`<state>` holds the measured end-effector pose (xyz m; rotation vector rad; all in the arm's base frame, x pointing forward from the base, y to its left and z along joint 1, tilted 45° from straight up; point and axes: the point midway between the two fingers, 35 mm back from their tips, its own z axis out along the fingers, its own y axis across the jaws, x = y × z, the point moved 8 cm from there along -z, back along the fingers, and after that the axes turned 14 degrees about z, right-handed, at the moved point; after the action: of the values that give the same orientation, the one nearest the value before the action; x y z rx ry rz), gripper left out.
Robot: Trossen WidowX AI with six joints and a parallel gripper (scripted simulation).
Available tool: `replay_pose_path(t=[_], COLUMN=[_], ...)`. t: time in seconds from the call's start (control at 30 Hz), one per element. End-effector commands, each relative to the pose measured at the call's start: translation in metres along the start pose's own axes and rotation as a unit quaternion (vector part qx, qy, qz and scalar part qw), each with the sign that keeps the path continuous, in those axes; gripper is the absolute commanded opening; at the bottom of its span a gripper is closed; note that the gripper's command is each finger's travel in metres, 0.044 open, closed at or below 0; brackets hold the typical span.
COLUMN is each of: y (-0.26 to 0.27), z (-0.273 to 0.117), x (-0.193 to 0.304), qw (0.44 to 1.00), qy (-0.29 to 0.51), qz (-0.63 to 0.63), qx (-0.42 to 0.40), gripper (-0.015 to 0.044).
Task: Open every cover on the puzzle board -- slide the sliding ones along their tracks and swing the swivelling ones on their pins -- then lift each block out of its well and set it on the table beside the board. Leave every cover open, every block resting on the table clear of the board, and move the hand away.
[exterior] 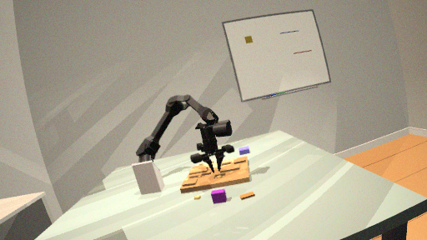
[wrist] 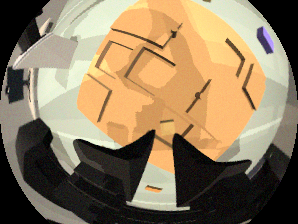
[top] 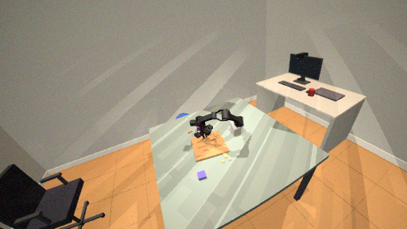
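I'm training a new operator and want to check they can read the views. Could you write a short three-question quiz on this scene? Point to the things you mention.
1. True or false: the gripper [top: 205,137] [exterior: 216,172] [wrist: 164,135] has its fingertips apart.
2. Which is on the table, off the puzzle board [top: 210,152] [exterior: 233,180] [wrist: 220,120]: (a) red mug, (b) dark purple block, (c) keyboard?
3. Fill in: the whiteboard [exterior: 277,62] hangs on the ____.

Key: 1 true; 2 b; 3 wall.

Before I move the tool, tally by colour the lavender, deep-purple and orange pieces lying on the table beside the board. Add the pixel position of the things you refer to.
Lavender block [top: 202,175] [exterior: 244,150] [wrist: 265,40]: 1
Deep-purple block [top: 198,128] [exterior: 218,196]: 1
Orange piece [top: 190,131] [exterior: 247,195] [wrist: 153,189]: 1
Total: 3
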<state>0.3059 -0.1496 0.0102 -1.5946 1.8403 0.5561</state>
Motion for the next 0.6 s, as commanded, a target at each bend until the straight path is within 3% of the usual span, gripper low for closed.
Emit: replay_pose_path(t=[0.0,0.23,0.57], y=[-0.004,-0.004,-0.005], z=[-0.029,-0.036,-0.009], x=[0.001,0.000,0.001], qw=[1.000,1.000,1.000], qy=[0.008,0.007,0.006], qz=[-0.007,-0.010,-0.010], qx=[0.011,0.011,0.011], gripper=[0.0144,0.0144,0.0144])
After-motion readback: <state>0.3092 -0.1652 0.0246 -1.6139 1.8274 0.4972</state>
